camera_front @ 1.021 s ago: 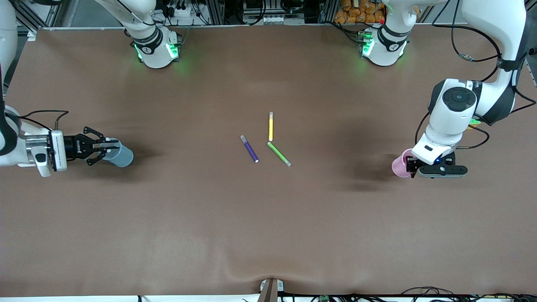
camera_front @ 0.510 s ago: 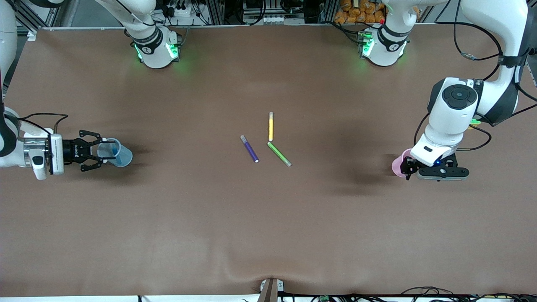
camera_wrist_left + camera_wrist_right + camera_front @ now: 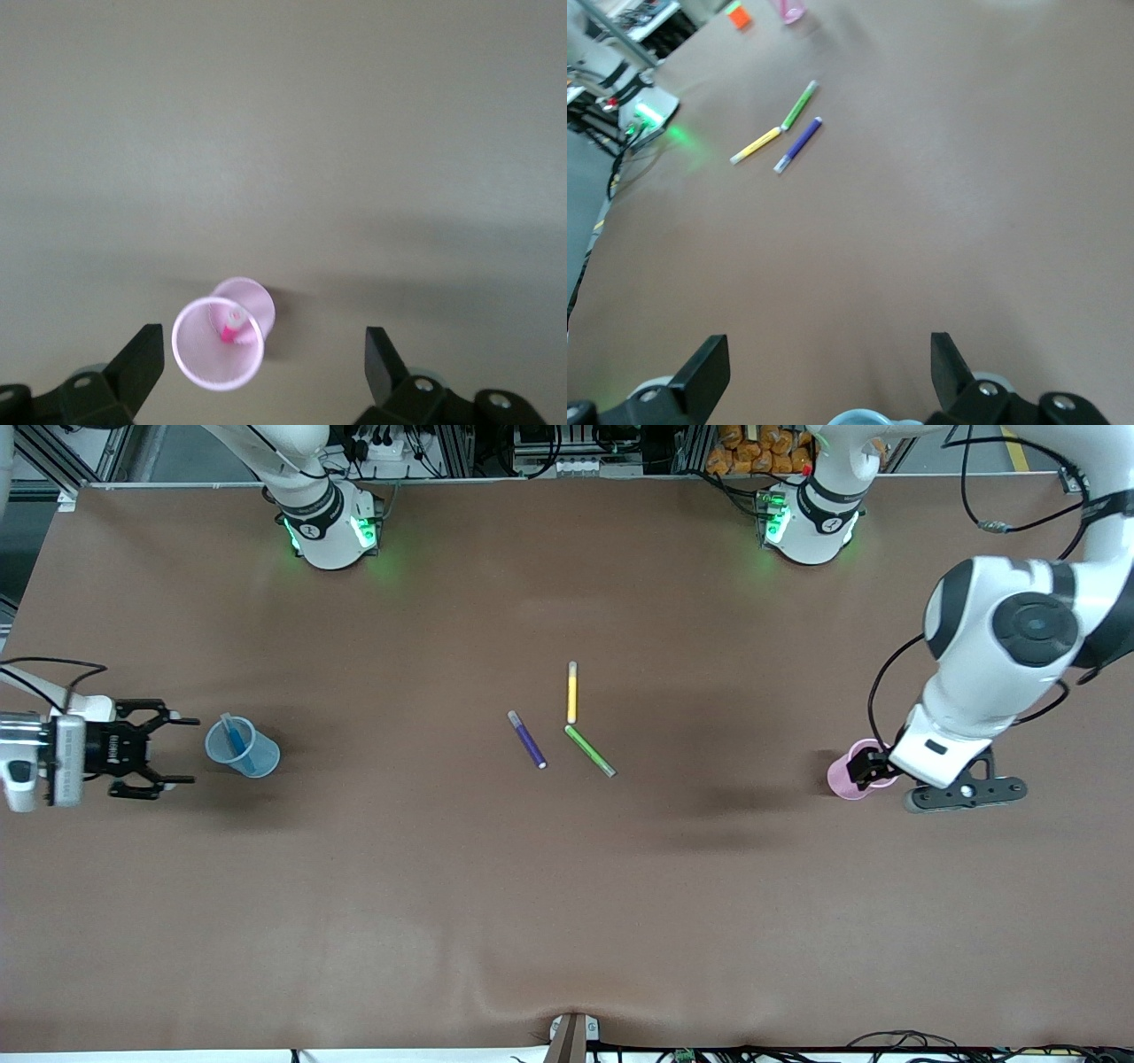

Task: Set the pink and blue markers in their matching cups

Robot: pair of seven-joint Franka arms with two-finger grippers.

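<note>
Both cups could be tipped over if the blue cup (image 3: 242,747) is bumped by the open right pincer (image 3: 159,748) or the pink cup (image 3: 850,776) by the open left pincer (image 3: 264,354).

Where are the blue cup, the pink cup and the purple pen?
blue cup (image 3: 259,759): front view, on its side wall.
pink cup (image 3: 218,344): left wrist view, on its inside wall.
purple pen (image 3: 529,742): front view, on its barrel.
</note>
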